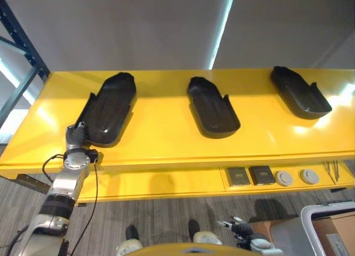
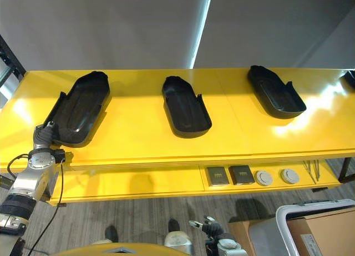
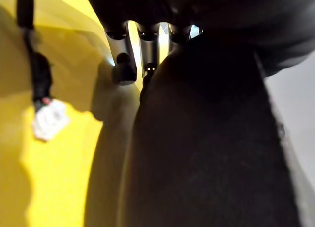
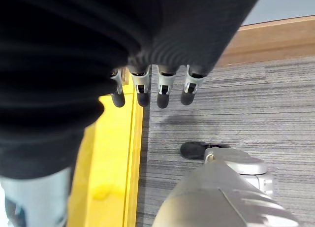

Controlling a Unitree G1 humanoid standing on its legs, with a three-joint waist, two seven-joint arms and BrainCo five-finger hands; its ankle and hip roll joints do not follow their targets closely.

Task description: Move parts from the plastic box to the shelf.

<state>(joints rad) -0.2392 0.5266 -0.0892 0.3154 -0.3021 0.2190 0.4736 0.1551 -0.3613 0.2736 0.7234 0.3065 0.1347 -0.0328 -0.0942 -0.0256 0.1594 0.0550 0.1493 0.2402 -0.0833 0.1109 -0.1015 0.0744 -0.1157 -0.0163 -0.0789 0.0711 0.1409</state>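
Three long black moulded parts lie on the yellow shelf [image 1: 161, 135]: one at the left [image 1: 111, 109], one in the middle [image 1: 212, 107], one at the right [image 1: 299, 92]. My left hand [image 1: 76, 135] is at the near left corner of the left part, which rests on the shelf close to its front edge. In the left wrist view that part [image 3: 211, 138] sits tight against the palm, and the fingers [image 3: 123, 64] curl round its rim. My right hand [image 1: 239, 228] hangs low in front of the shelf, its fingers [image 4: 162, 89] relaxed over the carpet and holding nothing.
On a lower yellow ledge lie two dark square pads [image 1: 237, 176] and two grey discs [image 1: 284, 178]. A pale plastic box [image 1: 316, 217] with a cardboard carton [image 1: 335, 234] stands on the floor at the lower right. A blue rack post [image 1: 22, 45] rises at the far left.
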